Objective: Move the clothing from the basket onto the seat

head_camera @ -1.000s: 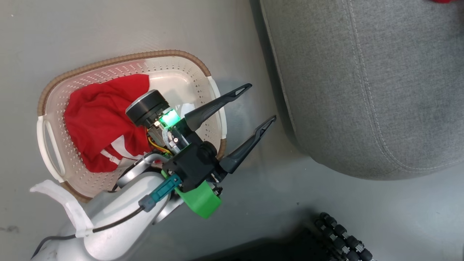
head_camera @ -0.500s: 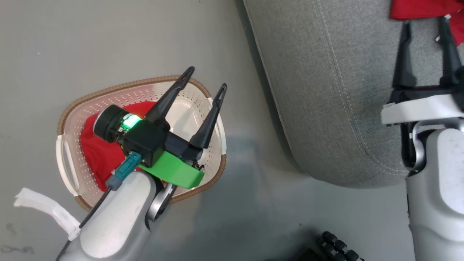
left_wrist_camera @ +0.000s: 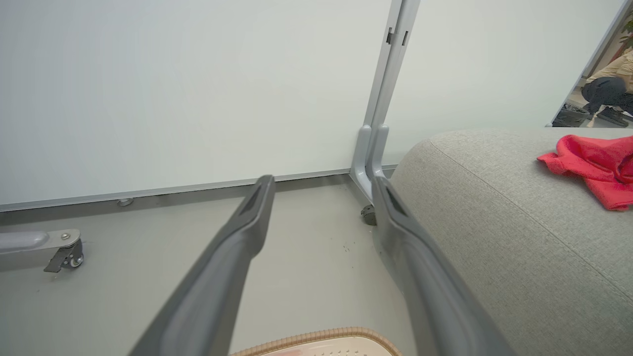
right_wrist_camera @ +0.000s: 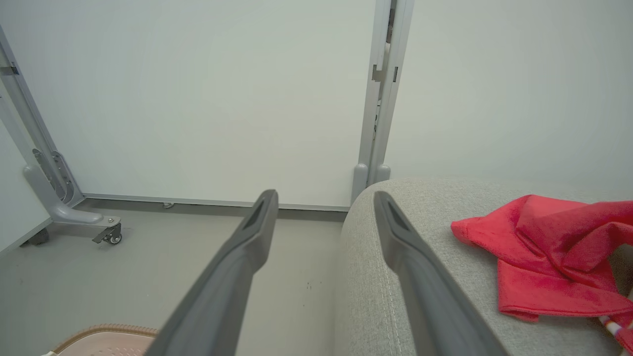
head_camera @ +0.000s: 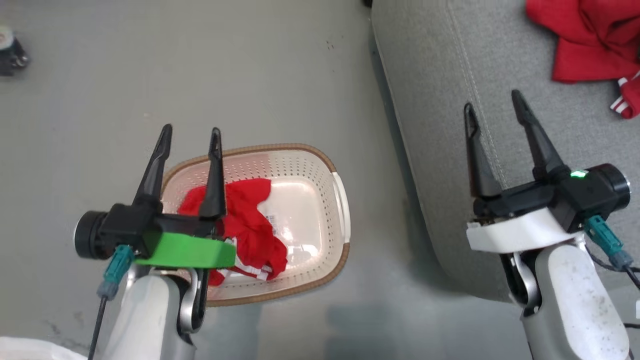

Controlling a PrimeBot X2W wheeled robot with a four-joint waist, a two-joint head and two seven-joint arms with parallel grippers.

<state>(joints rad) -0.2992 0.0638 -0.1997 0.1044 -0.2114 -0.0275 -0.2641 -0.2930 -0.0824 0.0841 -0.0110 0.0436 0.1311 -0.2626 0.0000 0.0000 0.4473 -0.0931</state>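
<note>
Head view, with the step in hand, as I judge it, being to fetch the next piece from the basket [head_camera: 305, 170]; one red garment [head_camera: 250, 225] lies crumpled in the basket's left half, white trim at its near edge, while a red heap [head_camera: 585, 45] already lies on the seat [head_camera: 435, 150] toward its far right; the left fingers [head_camera: 154, 170] stand wide apart and empty above the basket's left rim, pointing away from me; the right fingers [head_camera: 476, 150] are likewise wide and empty above the seat's near edge, well apart from the red heap; to do this well I would tip the left wrist downward, lower the fingers astride the garment's thickest fold, keep clear of the perforated wall, close fully on cloth, then lift until the trailing hem clears the rim before crossing to the seat.
</note>
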